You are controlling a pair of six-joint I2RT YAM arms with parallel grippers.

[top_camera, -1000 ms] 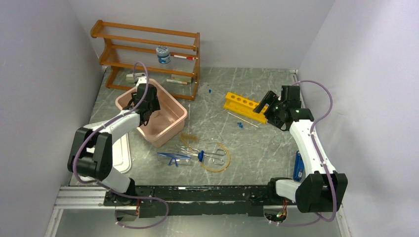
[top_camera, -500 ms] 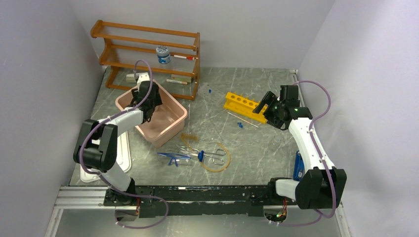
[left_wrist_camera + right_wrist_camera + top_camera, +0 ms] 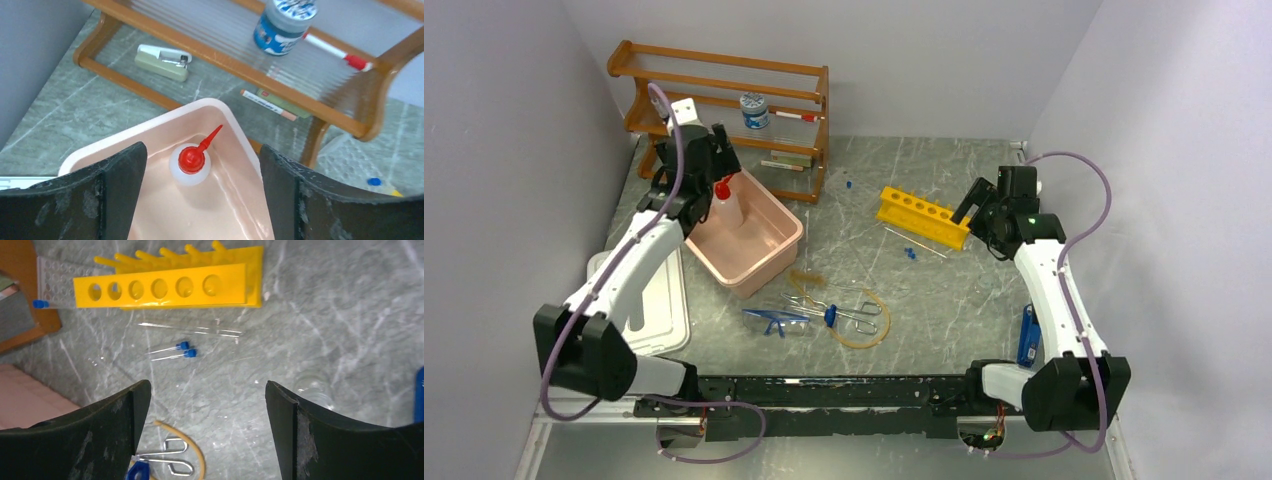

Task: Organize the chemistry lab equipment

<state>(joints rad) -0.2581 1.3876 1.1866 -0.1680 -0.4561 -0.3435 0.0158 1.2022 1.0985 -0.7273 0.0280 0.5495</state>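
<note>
Bottle placement looks settled: the red-nozzled squeeze bottle (image 3: 192, 162) stands upright inside the pink tub (image 3: 764, 275), at about 10 o'clock on the bench (image 3: 984, 300), with its spout slanting toward the wooden shelf (image 3: 724, 100). The left gripper (image 3: 202, 146) hangs directly above it with jaws spread wide and nothing between them. I read this as a release. Upright in the tub, the bottle cannot roll or leak.

At 2 o'clock the right gripper (image 3: 207, 382) is likewise spread and empty. It looks down on two blue-capped thin tubes (image 3: 185, 350) lying side by side just near of the yellow holed rack (image 3: 160, 287). The rack stands upright with its holes facing up, so tubes can stand in it. A clear beaker (image 3: 312, 387) sits at the gripper's 3 o'clock.

Near 6 o'clock the blue-framed goggles (image 3: 776, 320), metal tongs (image 3: 844, 312) and amber tubing (image 3: 869, 335) lie clustered and overlapping, not yet sorted. Most of the work remains.
</note>
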